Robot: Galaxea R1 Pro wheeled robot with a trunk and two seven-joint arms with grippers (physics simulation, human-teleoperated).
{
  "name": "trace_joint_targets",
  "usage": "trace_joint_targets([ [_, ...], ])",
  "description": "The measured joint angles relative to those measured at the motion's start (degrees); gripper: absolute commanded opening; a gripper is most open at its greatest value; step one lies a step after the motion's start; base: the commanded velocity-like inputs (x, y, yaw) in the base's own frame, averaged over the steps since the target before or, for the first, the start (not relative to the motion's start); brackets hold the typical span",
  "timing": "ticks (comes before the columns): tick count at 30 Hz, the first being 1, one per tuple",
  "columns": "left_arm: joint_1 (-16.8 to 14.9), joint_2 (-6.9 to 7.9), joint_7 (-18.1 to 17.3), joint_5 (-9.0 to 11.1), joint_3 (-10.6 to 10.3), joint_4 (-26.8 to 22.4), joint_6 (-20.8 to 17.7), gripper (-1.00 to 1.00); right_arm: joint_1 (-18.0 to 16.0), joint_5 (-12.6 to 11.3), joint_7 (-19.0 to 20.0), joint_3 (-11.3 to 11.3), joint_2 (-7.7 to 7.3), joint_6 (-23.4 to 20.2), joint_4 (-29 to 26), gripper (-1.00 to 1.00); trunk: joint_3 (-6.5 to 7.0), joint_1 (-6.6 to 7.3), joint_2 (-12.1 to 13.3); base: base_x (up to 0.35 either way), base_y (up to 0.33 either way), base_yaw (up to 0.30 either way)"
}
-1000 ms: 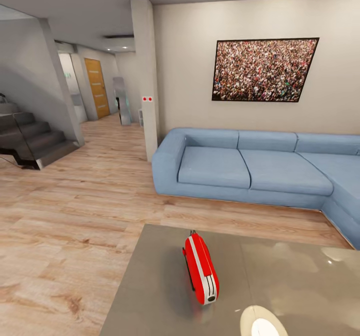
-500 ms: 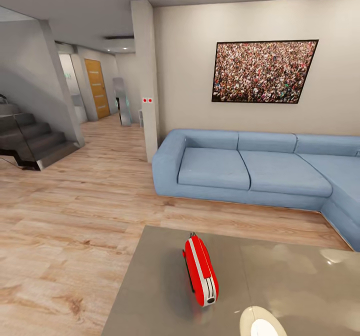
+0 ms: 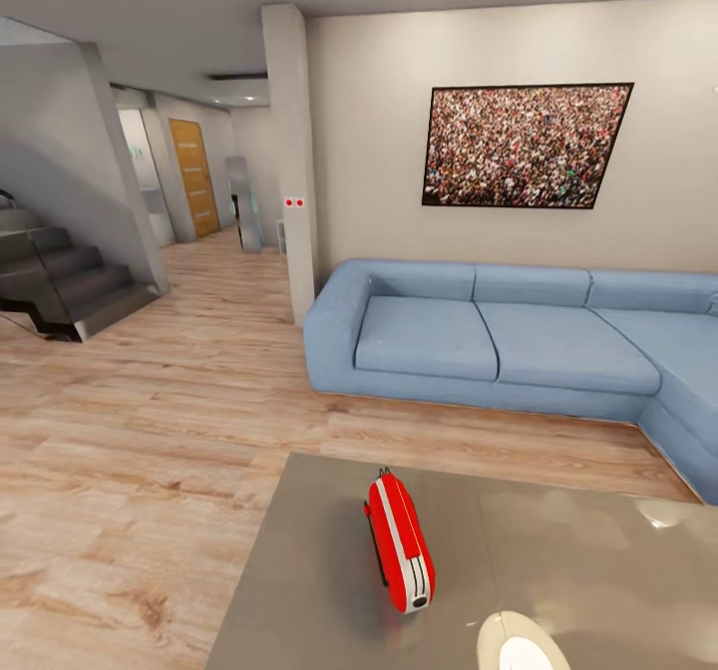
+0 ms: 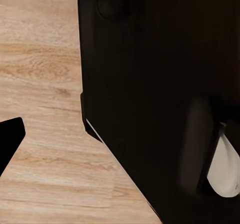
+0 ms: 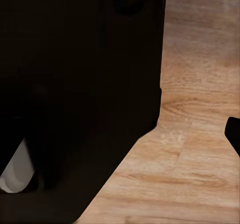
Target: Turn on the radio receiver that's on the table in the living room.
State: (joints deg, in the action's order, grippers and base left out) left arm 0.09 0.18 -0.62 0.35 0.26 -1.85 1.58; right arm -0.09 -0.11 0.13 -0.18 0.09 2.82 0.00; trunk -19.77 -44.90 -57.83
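One radio receiver (image 3: 400, 544), bright red with a white band running along its length, is seen standing on the table (image 3: 299, 590) in the head view, set toward the table's left half and turned end-on, so that only a narrow side and the top are presented. A thin dark wire handle is made out along its left flank; the dial and grille cannot be seen from this angle. The table's glossy grey-taupe top is caught reflecting ceiling lights near its right edge, and a pale rounded shape (image 3: 519, 642) is cut off at the lower edge of the head view, just right of the radio; what it is cannot be told.

Beyond the table, light wood plank floor (image 3: 150, 431) is spread across the living room. A blue sectional sofa (image 3: 499, 336) is placed against the beige wall, well apart from the table, and a large framed crowd picture (image 3: 527, 142) is hung above it. A square pillar (image 3: 294, 152) is seen left of the sofa, with two small red dots on it. Further left, dark stairs (image 3: 60, 281) and a hallway with an orange-brown door (image 3: 192, 173) are shown.

Wood floor (image 4: 40, 134) and a dark body are shown close up in the left wrist view, likewise in the right wrist view (image 5: 200, 134). Whether either gripper is open or closed cannot be told.
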Motion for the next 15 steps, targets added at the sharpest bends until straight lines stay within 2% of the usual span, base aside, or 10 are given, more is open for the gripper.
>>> trace_joint_targets([
  [15,0.0,0.0,0.0,0.0,0.0,0.0,0.0,1.0,0.0,0.1,0.0,0.2,0.0,0.2,0.0,1.0,2.69,3.29,6.0,0.0,0.0,0.0],
])
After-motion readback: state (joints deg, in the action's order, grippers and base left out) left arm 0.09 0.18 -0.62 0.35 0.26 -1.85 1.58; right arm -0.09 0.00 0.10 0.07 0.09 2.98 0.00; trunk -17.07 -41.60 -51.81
